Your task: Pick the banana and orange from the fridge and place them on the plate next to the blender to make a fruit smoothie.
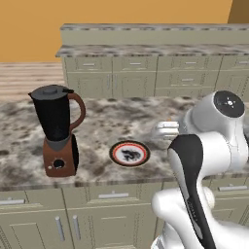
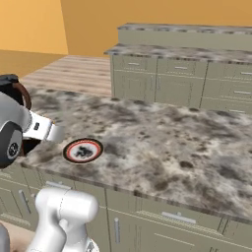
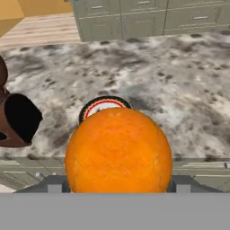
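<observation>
The orange (image 3: 118,150) sits large between my gripper's (image 3: 117,185) jaws, which are shut on it. Just beyond it lies the plate (image 3: 104,103), with its red-orange ring and pale centre, flat on the marble counter (image 3: 179,90). From the left base view my hand (image 1: 163,130) hovers above the counter just right of the plate (image 1: 115,154), and the black-and-brown blender (image 1: 57,131) stands further left. In the right base view the hand (image 2: 49,131) hangs up and left of the plate (image 2: 69,150). The banana and the fridge are out of view.
The counter's front edge (image 1: 97,184) runs just below the plate, with beige drawers (image 1: 113,196) under it. A second row of beige cabinets (image 1: 146,73) stands across a wooden floor. The blender's base (image 3: 15,119) is close on the hand's left.
</observation>
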